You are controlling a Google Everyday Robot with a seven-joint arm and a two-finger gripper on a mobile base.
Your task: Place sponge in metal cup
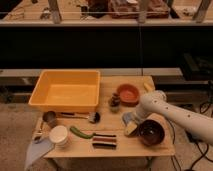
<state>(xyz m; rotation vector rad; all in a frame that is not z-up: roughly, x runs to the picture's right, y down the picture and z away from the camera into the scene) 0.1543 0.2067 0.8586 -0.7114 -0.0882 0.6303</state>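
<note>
Camera view: end effector (133, 121) at sponge (131, 130), near table (125, 150) edge.

- Dim indoor scene with a warm yellow-orange cast over the whole frame.
- Light comes from above. The wooden table (117, 146) and the yellow bin (65, 92) are the brightest areas.
- The white cup (59, 135) is the hottest spot and its top reads dull beige.
- The white arm (172, 114) is lit along its upper side and shaded on its underside.
- The gripper (133, 124) is low over the table's right front, just beside the dark bowl (151, 133). It sits in the arm's own shade and blends into the sponge (128, 120).
- The band behind the table is near black, with a thin lit strip of shelf across the top.
- The floor (15, 125) is a dull mid grey, darker under the table.
</note>
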